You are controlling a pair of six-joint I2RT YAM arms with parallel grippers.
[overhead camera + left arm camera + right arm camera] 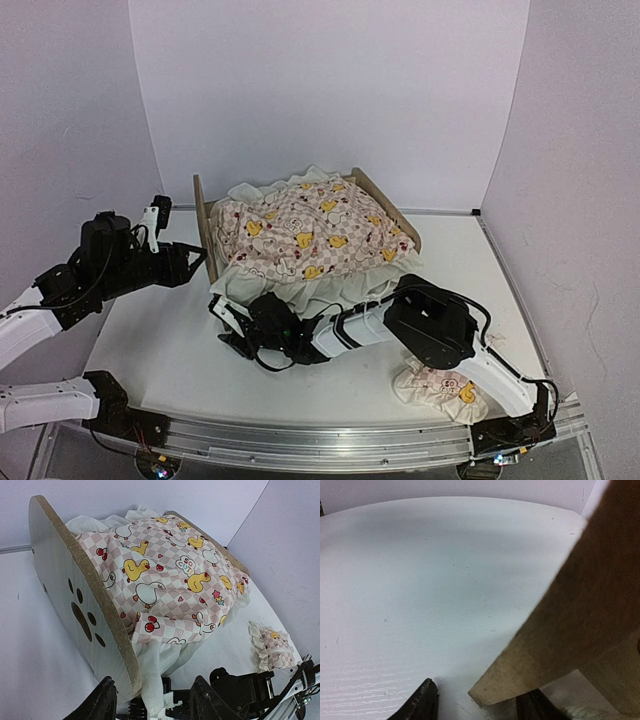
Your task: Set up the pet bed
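Note:
The pet bed point(204, 215) stands mid-table, its wooden headboard point(65, 580) with paw-print cutouts on the left. A frilled duck-print quilt point(315, 235) is heaped over it and hides the base. My left gripper point(197, 262) is open above the table, beside the headboard's outer side. In the left wrist view its fingers point(106, 700) are at the bottom edge, clear of the bed, with the headboard and quilt beyond. My right gripper point(222, 318) reaches in low from the right, under the bed's near left corner. It is open, and a wooden edge of the bed point(560, 620) lies between its fingers point(425, 700).
A small matching frilled pillow point(440, 390) lies on the white table point(150, 350) near the right arm's base. White walls close in at the back and on both sides. A metal rail point(330, 440) runs along the near edge.

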